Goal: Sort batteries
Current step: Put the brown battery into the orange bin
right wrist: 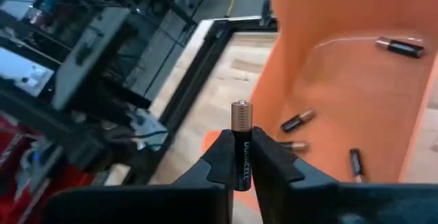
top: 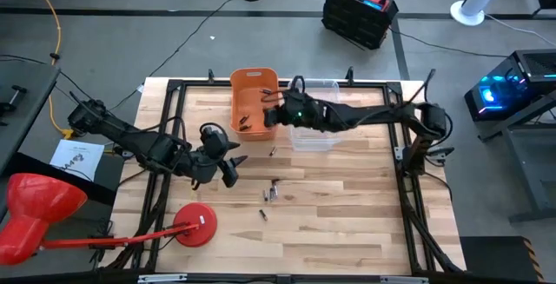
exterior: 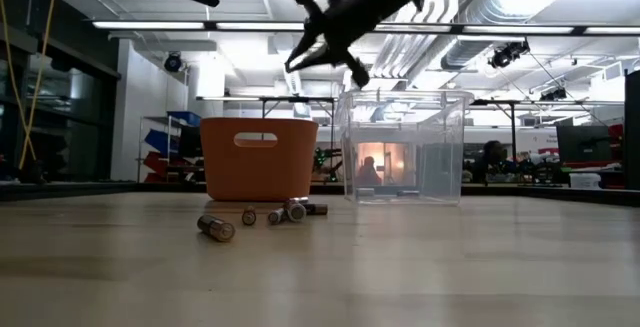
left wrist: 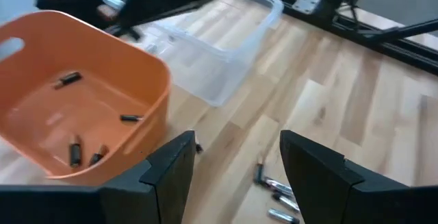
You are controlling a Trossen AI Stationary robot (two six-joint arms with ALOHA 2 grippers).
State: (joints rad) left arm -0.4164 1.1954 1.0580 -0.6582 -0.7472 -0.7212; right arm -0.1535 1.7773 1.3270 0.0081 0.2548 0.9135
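My right gripper [top: 271,115] hangs over the orange bin [top: 254,102] at the table's far side, shut on a black battery with a coppery top [right wrist: 241,142]. Several batteries [right wrist: 298,121] lie on the orange bin's floor. A clear bin [top: 314,128] stands right beside it. More batteries [top: 271,194] lie loose on the wood near the table's middle, also seen in the low view as batteries [exterior: 270,214]. My left gripper [left wrist: 236,176] hovers open above the table, left of the loose batteries, touching nothing. My right gripper pinches the battery's black body [right wrist: 241,166] between its two fingertips [right wrist: 220,157]. The battery lies along the fingers, its coppery end [right wrist: 240,113] sticking out past them. The fingers come from the table's right, slanting down. The battery is lifted clear, above the orange bin.
A red stand with a round base [top: 195,228] sits at the table's near left. Single batteries [top: 273,152] lie close to the bins. A black frame [top: 408,180] runs around the table's edges. Bare wood stretches across the near right.
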